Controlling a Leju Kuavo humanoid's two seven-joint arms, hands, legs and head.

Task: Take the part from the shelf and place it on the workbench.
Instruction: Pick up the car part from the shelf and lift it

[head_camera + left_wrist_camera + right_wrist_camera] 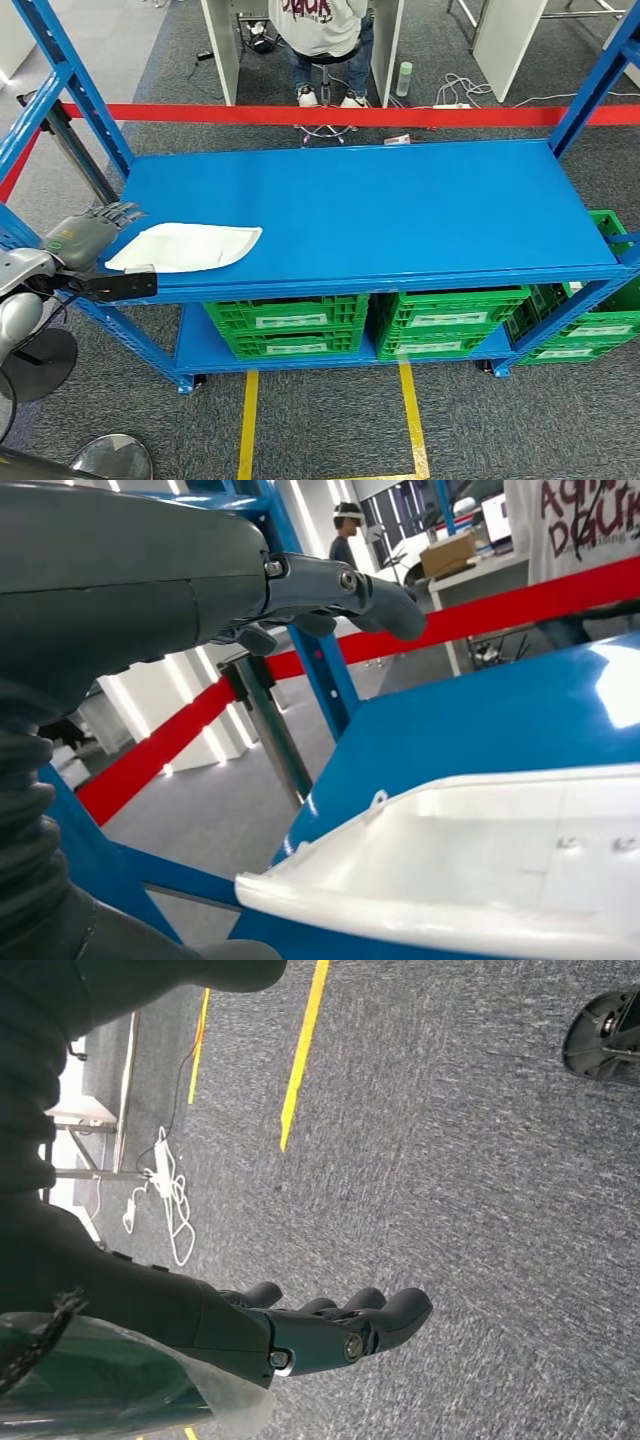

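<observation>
While the white part (185,248) lies on the blue shelf (423,200), both robot hands, left (87,237) and right (332,1325), spread empty.

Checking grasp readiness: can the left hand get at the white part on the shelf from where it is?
Probably yes. The left hand, fingers apart, sits at the near end of the white part on the blue shelf, with nothing between them.

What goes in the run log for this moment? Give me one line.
stage: reaching | left hand: open, at white part's end, no grip | part: on shelf | right hand: open, over floor
</observation>
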